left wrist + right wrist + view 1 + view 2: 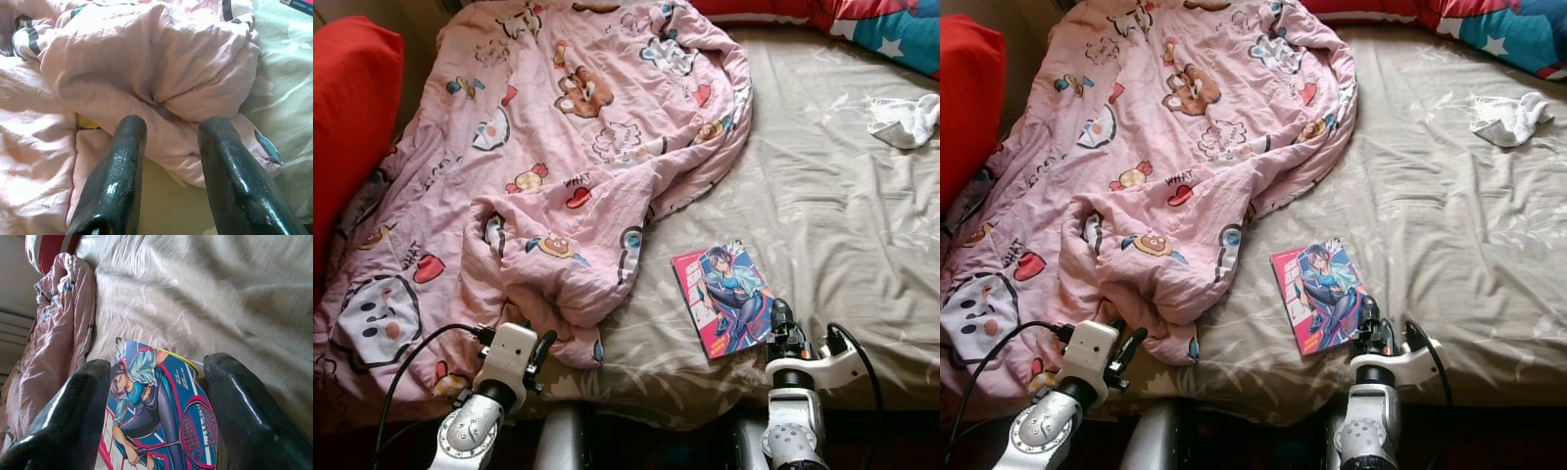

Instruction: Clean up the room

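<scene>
Comic book (724,299) lies flat on the beige sheet (822,215), just right of the crumpled pink duvet (558,147) and at the near edge of the bed. Your right gripper (781,321) sits at its near right corner, fingers spread wide with nothing between them; in the right wrist view the cover lies directly between and beyond the two fingers (78,406). The book's long axis runs near to far, tilted a little leftward at the far end, its spine on the left. Your left gripper (540,351) rests open and empty against the duvet's near fold, well apart from the book, so the right arm is clearly nearer. A white cloth (904,119) lies far right
</scene>
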`<state>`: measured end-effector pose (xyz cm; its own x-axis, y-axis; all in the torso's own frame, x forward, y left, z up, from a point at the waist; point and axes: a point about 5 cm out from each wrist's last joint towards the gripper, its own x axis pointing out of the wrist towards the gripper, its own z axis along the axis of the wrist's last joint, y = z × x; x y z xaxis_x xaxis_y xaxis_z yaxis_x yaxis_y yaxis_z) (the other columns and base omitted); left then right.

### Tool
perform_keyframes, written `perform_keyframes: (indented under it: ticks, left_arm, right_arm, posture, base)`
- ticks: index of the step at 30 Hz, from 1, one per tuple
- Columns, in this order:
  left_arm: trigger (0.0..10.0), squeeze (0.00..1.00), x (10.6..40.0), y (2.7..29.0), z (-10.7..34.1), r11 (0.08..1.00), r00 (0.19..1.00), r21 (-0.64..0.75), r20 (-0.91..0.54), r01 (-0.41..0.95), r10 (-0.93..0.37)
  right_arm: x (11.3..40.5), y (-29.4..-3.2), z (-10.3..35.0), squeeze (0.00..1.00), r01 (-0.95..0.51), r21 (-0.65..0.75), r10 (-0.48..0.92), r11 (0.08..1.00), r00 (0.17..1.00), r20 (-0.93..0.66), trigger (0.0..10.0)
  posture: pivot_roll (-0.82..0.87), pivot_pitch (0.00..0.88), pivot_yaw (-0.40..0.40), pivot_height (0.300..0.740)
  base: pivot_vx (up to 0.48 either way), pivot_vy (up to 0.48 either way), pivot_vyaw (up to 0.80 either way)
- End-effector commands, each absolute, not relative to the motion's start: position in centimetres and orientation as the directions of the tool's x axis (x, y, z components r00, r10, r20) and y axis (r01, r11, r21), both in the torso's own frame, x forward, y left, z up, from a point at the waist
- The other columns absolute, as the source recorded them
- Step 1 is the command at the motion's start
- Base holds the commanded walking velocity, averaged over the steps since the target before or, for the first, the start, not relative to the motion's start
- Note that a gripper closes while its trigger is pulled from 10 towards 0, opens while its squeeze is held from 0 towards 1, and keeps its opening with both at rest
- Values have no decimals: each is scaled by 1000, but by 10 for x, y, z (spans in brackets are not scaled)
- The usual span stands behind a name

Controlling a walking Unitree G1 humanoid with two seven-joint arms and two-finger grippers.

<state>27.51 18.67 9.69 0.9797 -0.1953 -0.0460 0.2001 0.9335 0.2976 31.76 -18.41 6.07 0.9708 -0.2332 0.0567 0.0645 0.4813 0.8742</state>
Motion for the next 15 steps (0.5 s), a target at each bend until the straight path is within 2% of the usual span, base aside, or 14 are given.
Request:
perform_keyframes:
  ticks: [1, 7, 15]
  left_arm:
    - [10000, 0, 267, 192, 87, 935, 980, 295, -84, 199, -182]
    - [10000, 0, 268, 190, 86, 932, 978, 297, -90, 206, -188]
    - [10000, 0, 270, 189, 86, 932, 978, 297, -87, 207, -189]
  right_arm:
    - [312, -180, 53, 0, 83, 887, -230, 454, 973, 26, 10000]
    - [301, -156, 34, 0, 84, 893, -102, 442, 994, -43, 10000]
    - [297, -155, 33, 0, 85, 891, -100, 446, 994, -45, 10000]
  posture:
    - [111, 345, 111, 613]
    - [105, 343, 115, 613]
    - [102, 341, 115, 613]
  base:
    - [0, 0, 0]
    - [0, 0, 0]
    - [0, 0, 0]
